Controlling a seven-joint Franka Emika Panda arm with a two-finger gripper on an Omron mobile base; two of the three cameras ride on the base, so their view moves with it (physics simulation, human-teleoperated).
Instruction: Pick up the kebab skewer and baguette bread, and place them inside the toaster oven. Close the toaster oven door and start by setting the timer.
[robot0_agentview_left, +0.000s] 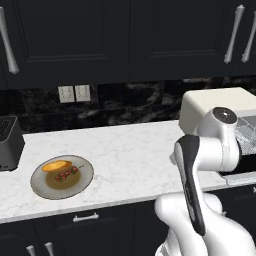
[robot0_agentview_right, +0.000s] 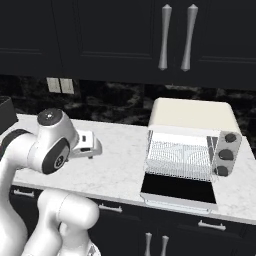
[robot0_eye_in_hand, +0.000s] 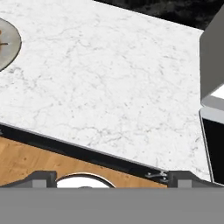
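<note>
The kebab skewer (robot0_agentview_left: 68, 173) lies on a grey plate (robot0_agentview_left: 37, 187) toward the left of the white marble counter (robot0_agentview_left: 130, 155), with the baguette bread (robot0_agentview_left: 56, 165) just beside it on the far side, the two touching or nearly so. Well apart to the right stands the toaster oven (robot0_agentview_right: 192, 116), its wire rack (robot0_agentview_right: 180, 157) showing and the toaster oven door (robot0_agentview_right: 179, 191) folded down flat over the counter's near edge. Three dark knobs (robot0_agentview_right: 226, 154) sit on its right face.

Nothing is picked up yet, so the first step is in hand: reaching for the food. The gripper (robot0_agentview_right: 92, 145) hangs above the near middle of the counter, jaws spread wide and empty. The next move, I judge, calls for a swing left and a descent over the plate, jaws lined up across the thin stick.

In the hand view the plate is cut off at the left edge, and the fingertips barely clear the bottom. A dark slot toaster (robot0_agentview_left: 9, 142) is cropped at far left
</note>
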